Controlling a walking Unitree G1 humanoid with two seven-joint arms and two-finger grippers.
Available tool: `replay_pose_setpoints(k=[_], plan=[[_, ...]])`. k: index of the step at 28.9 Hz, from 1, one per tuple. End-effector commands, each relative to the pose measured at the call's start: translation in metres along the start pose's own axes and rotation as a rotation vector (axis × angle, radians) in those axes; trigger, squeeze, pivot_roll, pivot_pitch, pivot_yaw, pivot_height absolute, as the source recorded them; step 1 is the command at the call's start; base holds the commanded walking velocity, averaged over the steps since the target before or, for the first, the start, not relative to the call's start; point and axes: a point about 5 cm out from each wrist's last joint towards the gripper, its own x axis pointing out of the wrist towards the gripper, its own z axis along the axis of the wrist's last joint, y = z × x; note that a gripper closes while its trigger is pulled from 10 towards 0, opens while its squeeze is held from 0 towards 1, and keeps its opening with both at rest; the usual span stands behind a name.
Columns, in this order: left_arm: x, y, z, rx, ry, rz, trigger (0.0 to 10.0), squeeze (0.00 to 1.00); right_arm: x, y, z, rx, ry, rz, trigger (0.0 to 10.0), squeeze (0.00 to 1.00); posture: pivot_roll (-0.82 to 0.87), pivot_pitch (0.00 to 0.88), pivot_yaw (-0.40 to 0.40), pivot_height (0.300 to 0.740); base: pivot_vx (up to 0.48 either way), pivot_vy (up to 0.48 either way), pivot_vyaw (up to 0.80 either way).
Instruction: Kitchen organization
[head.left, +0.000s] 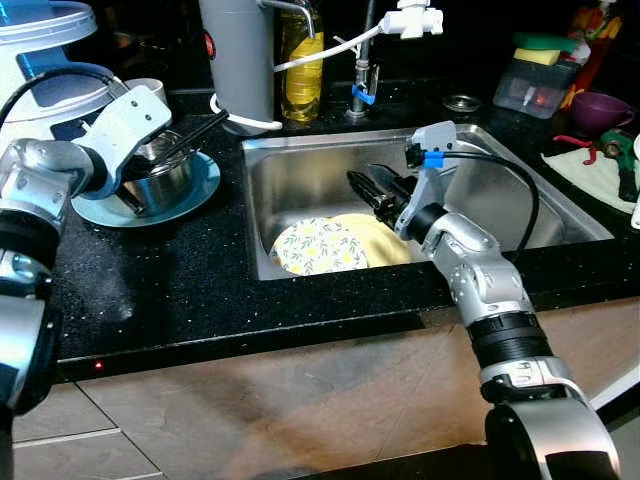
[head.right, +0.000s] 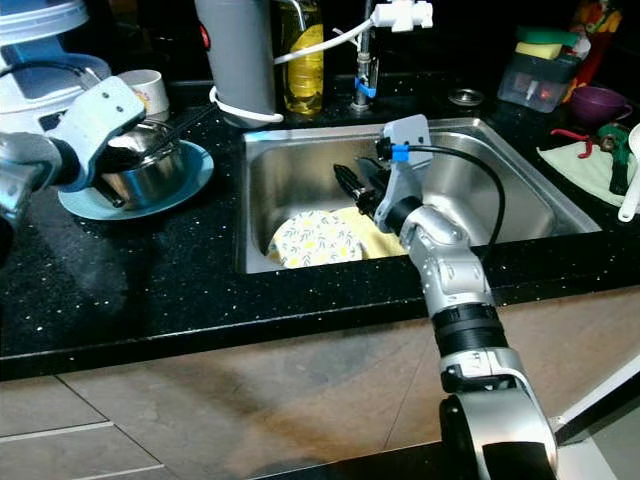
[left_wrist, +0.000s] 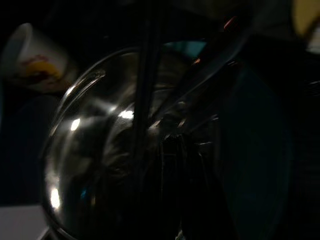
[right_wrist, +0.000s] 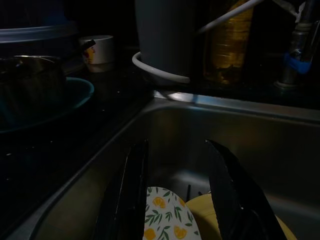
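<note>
A steel bowl (head.left: 168, 182) with black utensils (head.left: 190, 138) sticking out of it stands on a blue plate (head.left: 207, 180) on the black counter, left of the sink. My left gripper (head.left: 150, 162) reaches down into the bowl's rim; the left wrist view is dark and shows the bowl's (left_wrist: 95, 150) shiny inside close up. In the steel sink (head.left: 300, 165) lie a white plate with a lemon pattern (head.left: 318, 247) and a yellow plate (head.left: 388, 238) partly under it. My right gripper (head.left: 362, 182) hangs open over the sink, well above these plates, nothing between its fingers (right_wrist: 132, 190).
A grey jug (head.left: 238, 60), an oil bottle (head.left: 300, 60) and the faucet (head.left: 363, 85) stand behind the sink. A white cup (head.left: 150, 88) and a big white container (head.left: 40, 60) are at the back left. At the right sit a sponge box (head.left: 535, 78), a purple bowl (head.left: 600, 108) and a cloth (head.left: 598, 170).
</note>
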Motion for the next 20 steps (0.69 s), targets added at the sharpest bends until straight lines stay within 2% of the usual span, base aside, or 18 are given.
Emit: replay_pose_setpoints(k=[1, 4, 9, 10, 11, 20], plan=[[-0.001, -0.002, -0.003, -0.028, 0.032, -0.073, 0.0, 0.0, -0.003, -0.001, -0.001, 0.002, 0.001, 0.001, 10.0, 0.0, 0.05, 0.228, 0.011, 0.74, 0.0, 0.0, 0.0], [-0.008, 0.0, 0.003, -0.071, 0.027, -0.195, 0.0, 0.0, -0.002, 0.0, 0.0, -0.002, -0.001, 0.008, 10.0, 0.0, 0.05, 0.222, 0.012, 0.74, 0.0, 0.0, 0.0], [-0.013, 0.002, 0.008, -0.077, 0.016, -0.254, 0.0, 0.0, -0.002, 0.0, 0.0, -0.005, -0.002, 0.011, 10.0, 0.0, 0.05, 0.221, 0.011, 0.74, 0.0, 0.0, 0.0], [-0.021, 0.004, 0.014, -0.085, -0.006, -0.354, 0.0, 0.0, -0.002, -0.001, 0.001, -0.009, -0.001, 0.013, 10.0, 0.0, 0.05, 0.219, 0.01, 0.74, 0.0, 0.0, 0.0], [-0.025, 0.005, 0.016, -0.086, -0.016, -0.394, 0.0, 0.0, -0.002, -0.001, 0.001, -0.01, -0.001, 0.013, 10.0, 0.0, 0.05, 0.219, 0.01, 0.74, 0.0, 0.0, 0.0], [-0.043, 0.014, 0.025, -0.105, -0.064, -0.493, 0.0, 0.0, -0.002, -0.001, 0.002, -0.013, -0.005, 0.016, 10.0, 0.0, 0.05, 0.215, 0.007, 0.74, 0.0, 0.0, 0.0]])
